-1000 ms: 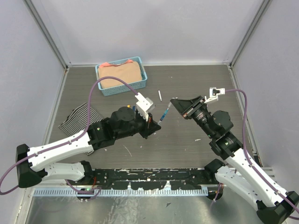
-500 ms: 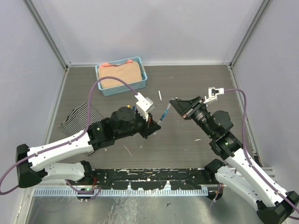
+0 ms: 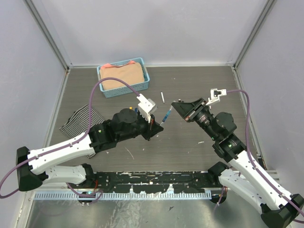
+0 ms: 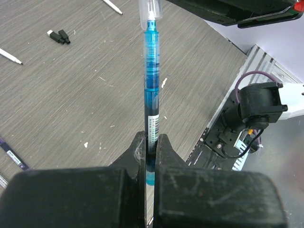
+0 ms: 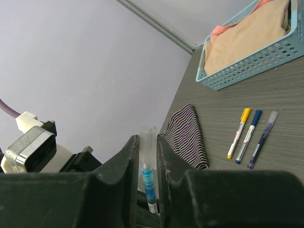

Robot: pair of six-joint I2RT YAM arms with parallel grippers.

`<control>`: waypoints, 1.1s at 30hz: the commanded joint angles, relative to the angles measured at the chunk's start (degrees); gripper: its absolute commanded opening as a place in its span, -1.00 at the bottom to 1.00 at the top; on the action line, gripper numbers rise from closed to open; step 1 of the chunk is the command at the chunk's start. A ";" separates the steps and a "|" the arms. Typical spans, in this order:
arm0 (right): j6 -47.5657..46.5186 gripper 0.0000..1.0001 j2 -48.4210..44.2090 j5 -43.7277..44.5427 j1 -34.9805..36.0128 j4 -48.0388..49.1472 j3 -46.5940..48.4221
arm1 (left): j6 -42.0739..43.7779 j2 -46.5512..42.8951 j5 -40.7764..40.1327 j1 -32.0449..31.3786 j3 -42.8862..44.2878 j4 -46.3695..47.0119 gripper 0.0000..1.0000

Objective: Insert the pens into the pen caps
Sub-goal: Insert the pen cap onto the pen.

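My left gripper (image 3: pixel 158 124) is shut on the lower end of a light blue pen (image 3: pixel 166 116), held above the table and pointing at the right gripper. In the left wrist view the jaws (image 4: pixel 151 138) clamp the pen (image 4: pixel 151 85). Its tip sits in the mouth of a clear pen cap (image 4: pixel 150 9). My right gripper (image 3: pixel 175 105) is shut on that cap; the right wrist view shows the cap (image 5: pixel 147 135) between the jaws (image 5: pixel 147 140) with the pen (image 5: pixel 148 183) entering it from below.
Three capped pens, yellow (image 5: pixel 239 133), blue (image 5: pixel 249 137) and purple (image 5: pixel 262 139), lie side by side. A white pen (image 3: pixel 162 97), another (image 4: pixel 10 56) and a black cap (image 4: pixel 59 35) lie loose. A blue basket (image 3: pixel 100 76) stands at the back; a striped cloth (image 3: pixel 80 121) lies left.
My right gripper has crept a little left with the cap, closer onto the pen tip. The left gripper and its pen have stayed put.
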 commanded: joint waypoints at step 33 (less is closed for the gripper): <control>-6.39 -0.99 0.63 -3.70 1.46 7.78 -1.44 | -2.92 -0.13 -3.29 -0.24 4.24 4.90 -1.00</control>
